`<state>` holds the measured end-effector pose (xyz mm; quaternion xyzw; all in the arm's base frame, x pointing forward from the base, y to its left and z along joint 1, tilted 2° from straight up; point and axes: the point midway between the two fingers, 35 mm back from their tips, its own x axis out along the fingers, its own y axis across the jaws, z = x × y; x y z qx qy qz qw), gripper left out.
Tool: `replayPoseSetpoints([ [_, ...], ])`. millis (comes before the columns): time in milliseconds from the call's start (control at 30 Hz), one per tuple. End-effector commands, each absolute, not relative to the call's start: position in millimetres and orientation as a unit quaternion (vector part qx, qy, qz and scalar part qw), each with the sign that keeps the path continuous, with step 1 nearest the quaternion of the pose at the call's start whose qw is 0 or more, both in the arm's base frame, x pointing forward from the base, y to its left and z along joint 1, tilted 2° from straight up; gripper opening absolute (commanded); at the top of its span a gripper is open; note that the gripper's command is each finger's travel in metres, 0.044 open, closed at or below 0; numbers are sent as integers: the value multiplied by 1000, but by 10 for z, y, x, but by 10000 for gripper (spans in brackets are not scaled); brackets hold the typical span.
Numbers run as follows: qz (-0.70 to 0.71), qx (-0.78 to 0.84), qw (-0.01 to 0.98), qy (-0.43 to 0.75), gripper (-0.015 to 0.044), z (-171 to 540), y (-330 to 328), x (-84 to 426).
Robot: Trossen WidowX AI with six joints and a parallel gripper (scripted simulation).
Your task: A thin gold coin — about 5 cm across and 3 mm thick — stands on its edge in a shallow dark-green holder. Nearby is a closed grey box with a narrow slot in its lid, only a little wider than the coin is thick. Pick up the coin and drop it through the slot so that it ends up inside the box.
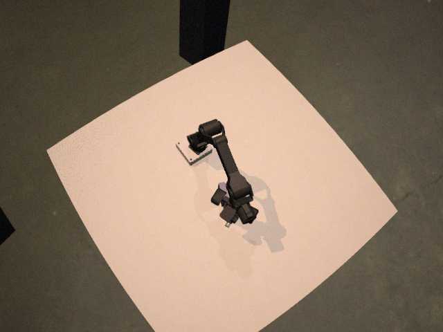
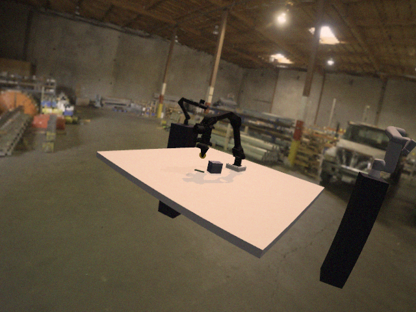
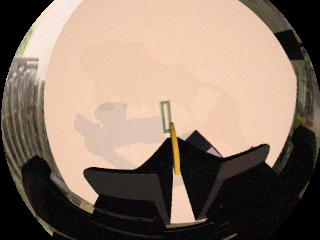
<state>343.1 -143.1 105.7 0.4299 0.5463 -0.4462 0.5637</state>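
Note:
The gold coin is upright between the fingertips, seen edge-on in the wrist view. My gripper is shut on it and holds it in the air, well above the table. The dark-green holder lies empty on the table below the coin. The grey box stands beside the holder, on the arm base's side. The arm hides most of it in the top view, and a finger hides most of it in the wrist view. Its slot cannot be made out.
The arm's base plate stands on the pale table, beyond the box from the holder. Dark pedestals stand off the table's edges, two of them bearing other arms in the exterior view.

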Motion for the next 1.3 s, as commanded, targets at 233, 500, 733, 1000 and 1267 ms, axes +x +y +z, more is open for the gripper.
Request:
replayPoseSetpoints([
  [233,-354,336,626,608,0,1093,-1414,3442],
  [500,-267,247,666,651,0,1096,-1399,3447],
  [733,-216,195,683,670,0,1098,-1390,3449],
  [1000,-216,195,683,670,0,1109,-1332,3385],
  [1267,-216,196,682,671,0,1124,-1202,3231],
])
